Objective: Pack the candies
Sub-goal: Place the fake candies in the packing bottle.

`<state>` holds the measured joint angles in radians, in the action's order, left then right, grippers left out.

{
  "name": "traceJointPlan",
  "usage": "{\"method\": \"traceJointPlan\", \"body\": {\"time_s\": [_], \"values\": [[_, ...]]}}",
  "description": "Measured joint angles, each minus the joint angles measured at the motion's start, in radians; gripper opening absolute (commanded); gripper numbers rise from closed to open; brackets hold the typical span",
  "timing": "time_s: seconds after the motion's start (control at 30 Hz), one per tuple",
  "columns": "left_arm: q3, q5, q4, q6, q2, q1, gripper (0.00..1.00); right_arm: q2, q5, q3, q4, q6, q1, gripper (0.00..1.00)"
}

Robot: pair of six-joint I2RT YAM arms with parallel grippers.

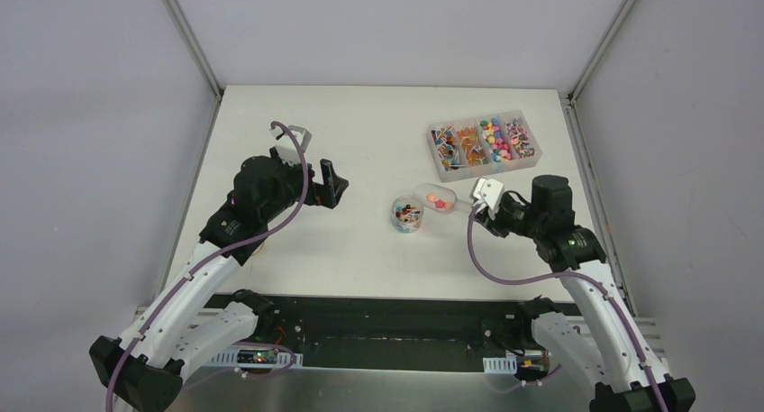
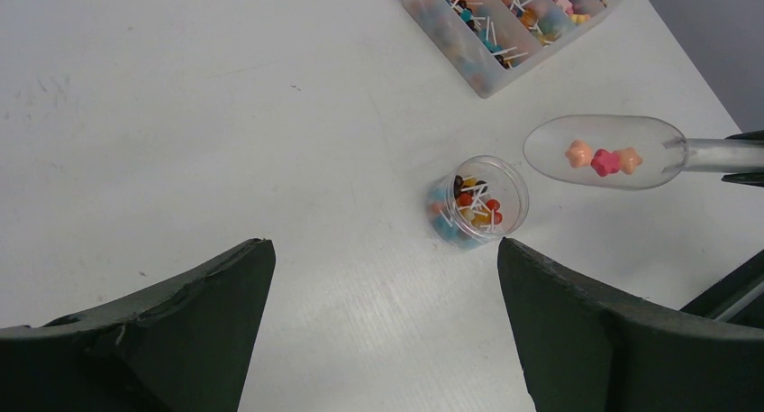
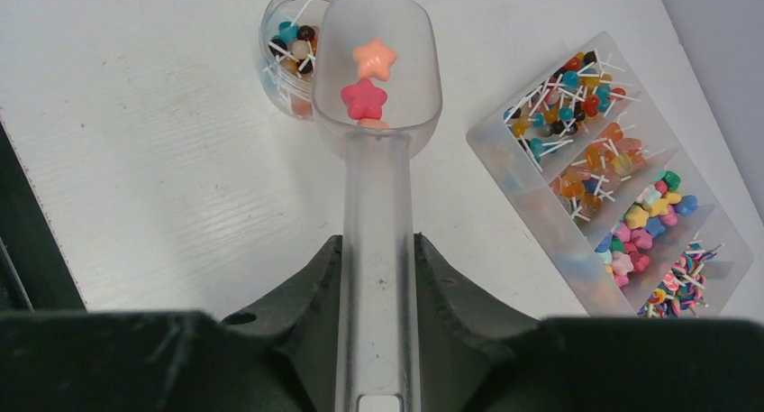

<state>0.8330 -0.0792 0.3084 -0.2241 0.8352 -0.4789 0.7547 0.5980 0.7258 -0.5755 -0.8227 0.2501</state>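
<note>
3 star-shaped candies (image 3: 363,98), 2 orange and 1 pink-red, lie in the bowl of a clear plastic scoop (image 3: 405,33), bunched towards the end where the handle begins. The scoop's handle runs straight back from them into the right claw (image 3: 377,242), whose 2 fingers are clamped on the handle from either side, so these pieces sit out in front of the fingertips, a handle's length away and not touching them.

The tip of the bowl is just beside a small round clear jar (image 3: 286,65) that stands upright on the white table (image 1: 360,123) and holds more candies, many on thin white sticks. From the left wrist the bowl and jar look apart; whether they touch I cannot tell.

To the right of the scoop, further from the arms, is a clear tray (image 3: 504,173) with 4 compartments, each filled with multicoloured pieces: 2 with stick candies, 1 with stars, 1 with striped ones.

The left claw (image 2: 383,250) has its fingers spread wide apart with nothing between them, well left of the jar, which shows between its 2 dark fingers.
</note>
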Motion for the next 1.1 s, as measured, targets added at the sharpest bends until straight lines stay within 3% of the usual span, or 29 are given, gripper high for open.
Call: {"method": "traceJointPlan", "body": {"time_s": [0.6,1.1], "values": [[0.000,0.000,0.000,0.000,0.000,0.000,0.99,0.137,-0.175,0.090,-0.097,-0.078,0.175,0.00],[0.000,0.001,0.000,0.000,0.000,0.000,0.99,0.224,-0.447,0.128,-0.103,-0.082,0.390,0.00]]}}
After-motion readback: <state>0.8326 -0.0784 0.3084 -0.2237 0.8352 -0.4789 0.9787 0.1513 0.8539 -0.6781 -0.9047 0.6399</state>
